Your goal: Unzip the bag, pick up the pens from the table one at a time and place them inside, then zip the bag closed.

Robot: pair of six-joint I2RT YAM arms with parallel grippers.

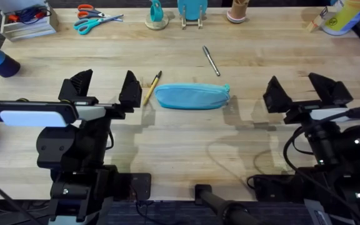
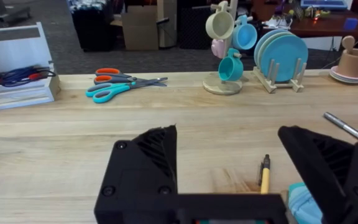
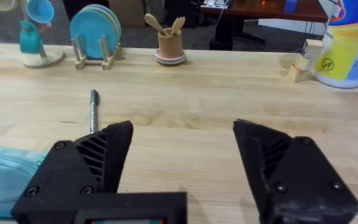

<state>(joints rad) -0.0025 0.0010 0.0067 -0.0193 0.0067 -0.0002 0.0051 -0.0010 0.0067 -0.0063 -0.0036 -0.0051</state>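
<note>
The light blue bag [image 1: 191,97] lies lengthwise at the middle of the table [image 1: 180,56], its zip closed; its ends show in the left wrist view [image 2: 303,205] and the right wrist view [image 3: 5,177]. A yellow pen with a dark tip [image 1: 152,87] [image 2: 265,177] lies just left of the bag. A silver-grey pen [image 1: 211,60] [image 3: 94,111] [image 2: 350,129] lies beyond the bag. My left gripper [image 1: 104,87] stands open to the left of the yellow pen. My right gripper [image 1: 305,92] stands open to the right of the bag. Both hold nothing.
Orange and teal scissors [image 1: 95,19] [image 2: 123,84] lie at the back left beside a white tray [image 1: 27,24]. A mug tree [image 1: 157,15], a plate rack [image 1: 191,14], a cup with utensils [image 3: 169,43] and a wipes canister [image 3: 353,43] line the far edge.
</note>
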